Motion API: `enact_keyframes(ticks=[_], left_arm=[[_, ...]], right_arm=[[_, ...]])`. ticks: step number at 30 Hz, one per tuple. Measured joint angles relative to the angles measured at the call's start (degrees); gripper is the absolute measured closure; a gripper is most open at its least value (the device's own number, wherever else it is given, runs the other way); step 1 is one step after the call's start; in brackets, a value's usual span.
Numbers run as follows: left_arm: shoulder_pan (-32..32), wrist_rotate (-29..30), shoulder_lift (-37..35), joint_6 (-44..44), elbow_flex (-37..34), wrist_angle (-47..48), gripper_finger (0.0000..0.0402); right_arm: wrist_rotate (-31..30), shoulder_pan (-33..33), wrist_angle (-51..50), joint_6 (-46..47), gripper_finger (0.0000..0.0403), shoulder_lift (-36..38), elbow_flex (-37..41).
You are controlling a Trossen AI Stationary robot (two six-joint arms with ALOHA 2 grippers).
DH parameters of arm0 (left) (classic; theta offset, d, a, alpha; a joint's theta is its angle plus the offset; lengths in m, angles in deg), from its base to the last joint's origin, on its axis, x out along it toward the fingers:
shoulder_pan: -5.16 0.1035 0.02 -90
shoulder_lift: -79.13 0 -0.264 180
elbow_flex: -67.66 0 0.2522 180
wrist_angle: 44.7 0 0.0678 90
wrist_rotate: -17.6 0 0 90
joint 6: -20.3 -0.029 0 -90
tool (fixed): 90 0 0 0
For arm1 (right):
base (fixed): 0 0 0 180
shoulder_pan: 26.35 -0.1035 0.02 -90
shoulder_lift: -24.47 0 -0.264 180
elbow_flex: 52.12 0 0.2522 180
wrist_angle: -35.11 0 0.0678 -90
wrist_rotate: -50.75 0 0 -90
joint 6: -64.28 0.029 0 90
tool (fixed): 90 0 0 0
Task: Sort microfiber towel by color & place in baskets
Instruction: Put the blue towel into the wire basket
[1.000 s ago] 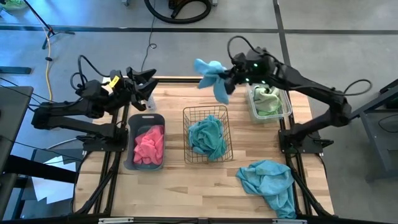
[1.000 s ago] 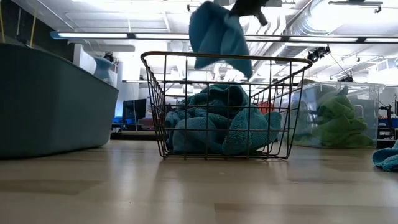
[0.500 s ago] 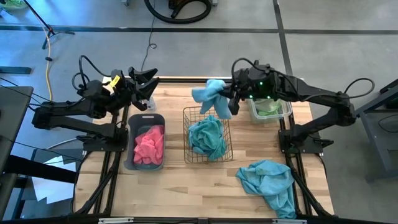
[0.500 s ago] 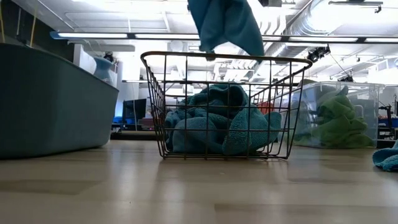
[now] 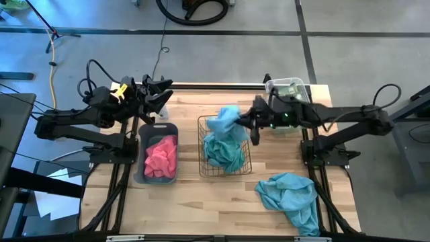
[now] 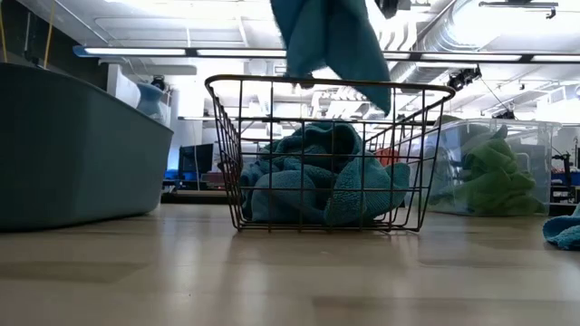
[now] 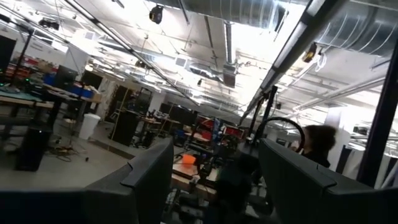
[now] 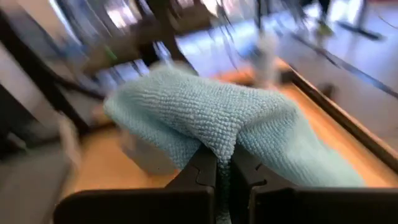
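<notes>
Teal cloth [image 5: 226,121] hung from the right gripper [image 5: 250,121], whose fingers were pinched closed on a fold of it, as the right wrist view showed plainly. The gripper stood above the far right edge of the copper wire basket [image 5: 201,149], with the cloth hanging free above the basket. In the low view the cloth's lower edge [image 6: 340,45] reached down to about the top wire of the basket [image 6: 222,118] and was not yet released.

Sorted at this moment:
- Wire basket: a heap of teal towels [image 5: 225,151] lay inside.
- Grey-blue tub [image 5: 142,154]: pink towel [image 5: 161,156] inside.
- Clear bin [image 5: 295,85]: mostly hidden under the right arm from above; the low view showed a green towel [image 6: 489,177] in it.

Left to do, by my reading: drop the held cloth into the wire basket, then deal with one more teal towel [image 5: 290,198] lying loose on the table [image 5: 188,208] at the near right, well apart from all three containers. No other loose cloths showed on the table. The task looked nearly finished.

The left gripper [image 5: 158,91] waited at the far left edge of the table, beyond the tub. Its fingers stood spread apart and held nothing, as the left wrist view confirmed.
</notes>
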State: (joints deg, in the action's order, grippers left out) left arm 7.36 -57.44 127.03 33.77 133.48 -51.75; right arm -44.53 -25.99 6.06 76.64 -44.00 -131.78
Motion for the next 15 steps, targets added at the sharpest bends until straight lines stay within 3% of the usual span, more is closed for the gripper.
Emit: enact_keyframes(ticks=[6,10,15], left_arm=[[0.1,0.1,0.2,-0.1,0.0,0.2,0.0177],[0.1,1.1,0.2,-0.5,0.0,-0.2,0.0177],[0.0,0.7,0.2,1.3,0.0,-0.4,0.0177]], right_arm=[[1.3,-4.4,28.6,1.7,0.0403,2.8,10.2],[-2.0,-6.3,32.2,-2.1,0.0403,1.6,12.6],[-7.4,-7.0,32.2,0.9,0.0403,-0.3,16.7]])
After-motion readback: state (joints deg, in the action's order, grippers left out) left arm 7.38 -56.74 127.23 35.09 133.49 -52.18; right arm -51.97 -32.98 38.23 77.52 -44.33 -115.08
